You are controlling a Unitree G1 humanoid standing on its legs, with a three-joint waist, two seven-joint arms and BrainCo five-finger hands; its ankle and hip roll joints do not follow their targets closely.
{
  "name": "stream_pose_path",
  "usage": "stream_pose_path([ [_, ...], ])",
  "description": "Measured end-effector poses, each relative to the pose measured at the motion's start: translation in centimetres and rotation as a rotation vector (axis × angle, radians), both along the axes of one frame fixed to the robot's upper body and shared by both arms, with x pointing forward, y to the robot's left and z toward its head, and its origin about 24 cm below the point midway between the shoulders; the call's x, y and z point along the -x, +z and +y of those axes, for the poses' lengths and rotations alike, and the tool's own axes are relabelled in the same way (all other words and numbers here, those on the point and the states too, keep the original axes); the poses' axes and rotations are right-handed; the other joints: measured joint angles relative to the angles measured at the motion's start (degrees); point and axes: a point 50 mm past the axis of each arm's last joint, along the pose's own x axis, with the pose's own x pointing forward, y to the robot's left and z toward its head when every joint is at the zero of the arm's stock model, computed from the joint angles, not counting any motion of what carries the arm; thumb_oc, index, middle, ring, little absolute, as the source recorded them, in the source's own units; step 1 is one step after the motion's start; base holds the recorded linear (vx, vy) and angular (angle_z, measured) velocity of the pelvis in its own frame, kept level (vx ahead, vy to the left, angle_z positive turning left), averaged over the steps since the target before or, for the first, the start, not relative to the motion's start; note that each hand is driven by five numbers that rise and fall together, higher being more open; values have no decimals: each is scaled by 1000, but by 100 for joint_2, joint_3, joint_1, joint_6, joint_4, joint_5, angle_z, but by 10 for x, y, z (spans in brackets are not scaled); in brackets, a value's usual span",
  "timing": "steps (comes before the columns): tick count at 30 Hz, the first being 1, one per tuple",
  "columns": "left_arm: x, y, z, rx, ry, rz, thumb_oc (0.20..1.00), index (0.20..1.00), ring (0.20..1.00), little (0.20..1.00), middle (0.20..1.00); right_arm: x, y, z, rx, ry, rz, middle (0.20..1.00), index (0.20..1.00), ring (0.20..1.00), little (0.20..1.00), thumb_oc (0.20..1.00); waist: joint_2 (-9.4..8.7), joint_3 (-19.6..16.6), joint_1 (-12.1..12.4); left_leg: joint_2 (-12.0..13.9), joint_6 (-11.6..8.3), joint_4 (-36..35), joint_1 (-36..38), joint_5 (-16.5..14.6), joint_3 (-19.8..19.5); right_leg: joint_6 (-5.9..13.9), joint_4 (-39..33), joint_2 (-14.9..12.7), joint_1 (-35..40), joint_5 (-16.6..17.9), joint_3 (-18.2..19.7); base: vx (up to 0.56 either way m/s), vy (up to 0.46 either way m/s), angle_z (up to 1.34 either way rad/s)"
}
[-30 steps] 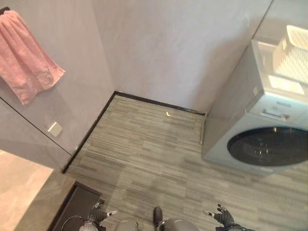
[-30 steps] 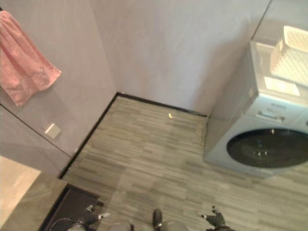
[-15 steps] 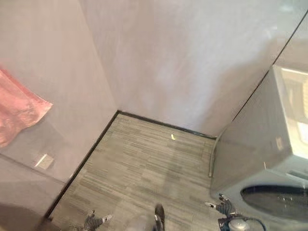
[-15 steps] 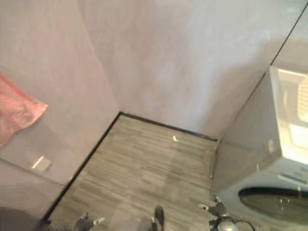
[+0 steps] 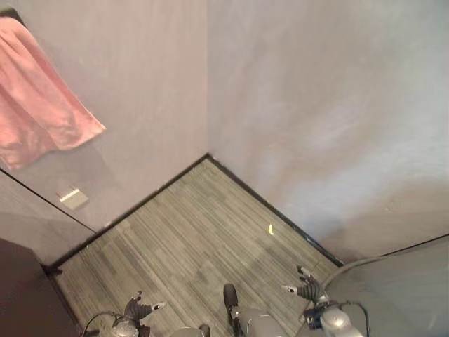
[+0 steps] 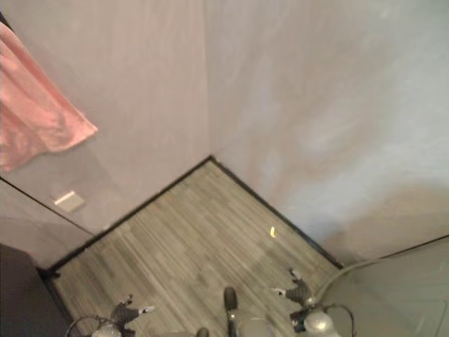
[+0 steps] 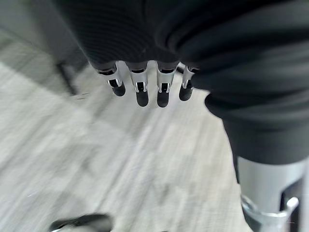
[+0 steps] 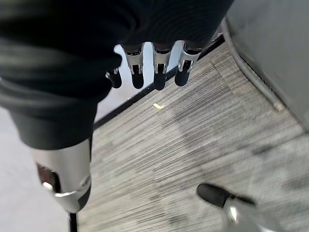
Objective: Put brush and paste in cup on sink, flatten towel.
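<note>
Pink towel (image 5: 43,98) hangs lengthwise down the wall — bunched.

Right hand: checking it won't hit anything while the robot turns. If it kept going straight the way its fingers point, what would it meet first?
Probably bare floor. The right hand hangs empty, fingers relaxed, pointing down at the planks near a small yellow scrap; nothing lies between, though depth is unclear.

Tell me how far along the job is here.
Nothing looks done. The pink towel hangs bunched on the wall, not flattened. Left hand and right hand hang low over the floor, fingers relaxed and holding nothing. Brush, paste, cup and towel steps all remain.
</note>
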Motion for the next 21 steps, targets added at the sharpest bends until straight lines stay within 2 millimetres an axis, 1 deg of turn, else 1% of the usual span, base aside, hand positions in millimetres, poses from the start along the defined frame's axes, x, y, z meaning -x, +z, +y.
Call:
stream_pose_path([
  [1,-1,1,0,-2,-1,-5,1000,1000,1000,1000,1000,-1,1,1,10,21,-3,1000,1000,1000,1000,1000,-85,43,-2,21,-12,-9,-5,10,-29,13,-144,-4,62,17,-72,-58,-54,24],
  [3,-7,2,-1,-2,-4,-20,1000,1000,1000,1000,1000,-1,0,3,6,26,-2,1000,1000,1000,1000,1000,-166,99,18,39,-103,-132,-10,107,-41,11,-265,-31,71,9,-102,-53,-40,15],
  [4,-7,2,-1,-2,-4,-21,1000,1000,1000,1000,1000,-1,0,3,4,26,-3,1000,1000,1000,1000,1000,-182,126,13,46,-157,-207,-7,167,-36,54,-299,-52,67,-20,-114,-21,-35,12],
  [5,-11,3,-4,6,-8,-39,1000,1000,1000,1000,1000,-4,1,4,5,28,-8,1000,1000,1000,1000,1000,-71,218,16,217,-124,-353,-31,295,-78,317,-327,-59,45,-240,-371,-20,-32,10],
  [6,-15,5,-4,7,-10,-56,1000,1000,1000,1000,1000,-4,1,5,2,30,-8,1000,1000,1000,1000,1000,21,277,43,303,-152,-402,-45,313,-91,263,-119,-44,-34,-226,-590,-32,-35,15],
  [7,-16,6,-4,6,-12,-65,1000,1000,1000,1000,1000,-1,-1,6,0,36,1,1000,1000,1000,1000,1000,35,285,26,336,-174,-414,-50,327,-152,212,59,-80,-18,-217,-727,-51,-20,47],
  [8,-18,7,-3,-1,-10,-76,1000,1000,1000,1000,1000,9,-6,8,-2,42,31,1000,1000,1000,1000,1000,19,263,42,263,-253,-407,-152,374,-357,125,-84,-232,164,-274,-748,-48,-13,63],
  [9,-20,7,-4,-2,-9,-85,1000,1000,1000,1000,1000,13,-8,7,0,41,45,1000,1000,1000,1000,1000,34,266,42,244,-269,-384,-209,382,-433,77,-167,-246,169,-242,-804,-42,0,64],
  [11,-23,8,-5,-4,-8,-98,1000,1000,1000,1000,1000,9,-7,8,1,40,38,1000,1000,1000,1000,1000,96,307,77,244,-336,-357,-324,426,-494,-8,-277,-302,192,-156,-967,-37,17,81],
  [12,-46,16,-14,16,-27,-169,1000,1000,1000,1000,1000,7,-4,4,17,39,25,1000,1000,1000,1000,1000,257,399,-67,268,-560,-217,-725,547,-116,-73,-367,-502,202,-123,-1539,-59,106,160],
  [13,-55,20,-18,24,-38,-207,1000,1000,1000,1000,1000,8,-4,1,22,37,27,1000,1000,1000,1000,1000,314,438,-103,348,-497,-215,-808,597,142,-129,-362,-520,198,-180,-1703,-42,121,153],
  [14,-57,22,-18,22,-40,-229,1000,1000,1000,1000,1000,4,-3,3,18,38,19,1000,1000,1000,1000,1000,307,436,13,352,-494,-326,-742,707,191,-110,-341,-519,174,-219,-1679,-51,174,47],
  [15,-59,24,-18,19,-39,-237,1000,1000,1000,1000,1000,-5,1,7,14,45,-9,1000,1000,1000,1000,1000,297,443,44,446,-496,-403,-750,707,502,-126,-340,-616,213,-185,-1727,1,122,99],
  [16,-65,26,-24,38,-33,-262,1000,1000,1000,1000,1000,-16,8,7,22,28,-55,1000,1000,1000,1000,1000,313,475,-265,802,-465,-71,-998,388,1910,-41,-431,-870,323,-233,-2173,30,153,102],
  [17,-70,29,-30,59,-33,-302,1000,1000,1000,1000,1000,-20,10,5,35,24,-60,1000,1000,1000,1000,1000,338,471,-239,843,-464,-117,-956,393,1846,40,-324,-948,282,-289,-2166,88,160,92],
  [18,-70,29,-34,72,-37,-312,1000,1000,1000,1000,1000,-24,12,4,39,24,-71,1000,1000,1000,1000,1000,440,463,-156,866,-465,-193,-823,394,1720,73,-274,-914,282,-295,-2103,127,199,-17],
  [19,-68,28,-35,77,-35,-308,1000,1000,1000,1000,1000,-28,14,4,41,28,-87,1000,1000,1000,1000,1000,547,451,-129,871,-472,-284,-740,506,1644,123,-243,-871,305,-327,-2062,143,211,-29],
  [20,-67,27,-35,75,-33,-302,1000,1000,1000,1000,1000,-30,15,6,39,28,-89,1000,1000,1000,1000,1000,552,457,-132,817,-452,-236,-765,599,1577,171,-225,-906,318,-330,-2044,96,152,-24],
  [21,-62,26,-33,75,-29,-299,1000,1000,1000,1000,1000,-32,15,7,35,24,-88,1000,1000,1000,1000,1000,551,458,-118,735,-361,-224,-721,651,1541,230,-144,-960,323,-358,-1973,163,224,-13],
])
